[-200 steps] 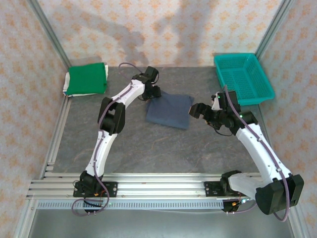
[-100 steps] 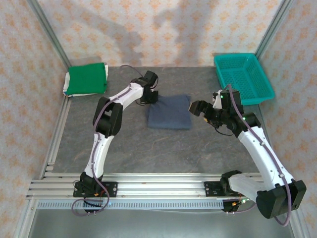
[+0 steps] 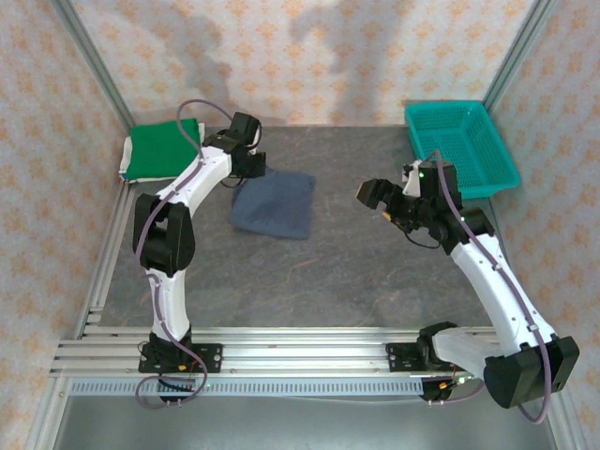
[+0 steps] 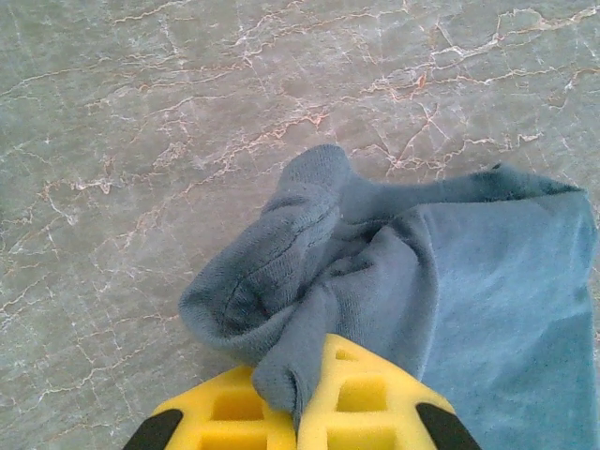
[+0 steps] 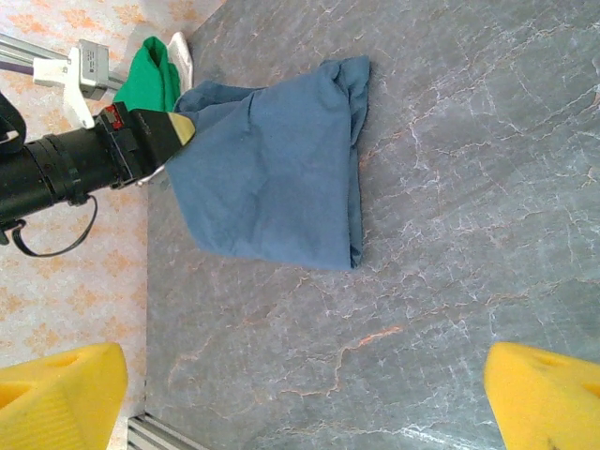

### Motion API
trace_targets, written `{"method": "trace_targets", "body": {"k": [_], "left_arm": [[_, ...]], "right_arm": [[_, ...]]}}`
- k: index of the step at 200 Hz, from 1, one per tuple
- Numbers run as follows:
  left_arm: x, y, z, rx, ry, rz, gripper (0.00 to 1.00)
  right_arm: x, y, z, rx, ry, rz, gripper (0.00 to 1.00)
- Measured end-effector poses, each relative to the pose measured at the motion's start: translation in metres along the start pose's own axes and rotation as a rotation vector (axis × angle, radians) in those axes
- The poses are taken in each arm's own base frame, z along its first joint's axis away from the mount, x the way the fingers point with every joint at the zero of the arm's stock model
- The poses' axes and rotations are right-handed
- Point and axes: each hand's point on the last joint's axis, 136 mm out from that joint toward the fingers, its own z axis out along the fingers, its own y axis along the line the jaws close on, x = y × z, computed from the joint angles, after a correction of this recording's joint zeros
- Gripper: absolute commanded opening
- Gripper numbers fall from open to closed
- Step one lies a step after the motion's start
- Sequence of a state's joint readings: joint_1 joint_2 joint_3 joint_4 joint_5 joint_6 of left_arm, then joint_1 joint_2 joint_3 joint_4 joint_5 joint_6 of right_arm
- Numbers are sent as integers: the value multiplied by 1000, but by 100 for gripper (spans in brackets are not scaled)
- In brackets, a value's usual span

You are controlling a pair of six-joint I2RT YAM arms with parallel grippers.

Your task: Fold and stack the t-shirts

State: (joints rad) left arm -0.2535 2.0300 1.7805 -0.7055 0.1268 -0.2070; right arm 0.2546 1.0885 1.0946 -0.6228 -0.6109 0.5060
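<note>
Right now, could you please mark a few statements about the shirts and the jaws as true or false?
1. The left jaws are shut on an edge of the blue t-shirt. True.
2. The right jaws hold cloth. False: they stand open and empty.
3. The blue t-shirt lies in the basket. False: it lies on the table, apart from the teal basket.
4. The green t-shirt rests on a white t-shirt. True.

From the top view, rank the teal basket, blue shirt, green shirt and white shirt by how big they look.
1. teal basket
2. blue shirt and green shirt: about alike, so unranked
3. white shirt: just an edge showing under the green
</note>
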Motion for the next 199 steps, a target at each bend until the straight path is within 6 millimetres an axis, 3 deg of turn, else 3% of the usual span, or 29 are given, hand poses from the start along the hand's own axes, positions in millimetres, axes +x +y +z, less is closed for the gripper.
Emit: {"method": "trace_targets", "body": {"k": [48, 78, 116, 199], "left_arm": [[26, 6, 17, -17, 72, 3, 0], [26, 6, 15, -16, 70, 6, 0], [12, 7, -9, 8, 22, 21, 0], [-41, 26, -78, 81, -146, 8, 0]], "right_arm": [[0, 0, 0, -1, 3, 0, 98], [0, 0, 0, -1, 3, -1, 98], [1, 2, 0, -10, 5, -2, 98], [-2, 10, 0, -46, -2, -16, 99]]}}
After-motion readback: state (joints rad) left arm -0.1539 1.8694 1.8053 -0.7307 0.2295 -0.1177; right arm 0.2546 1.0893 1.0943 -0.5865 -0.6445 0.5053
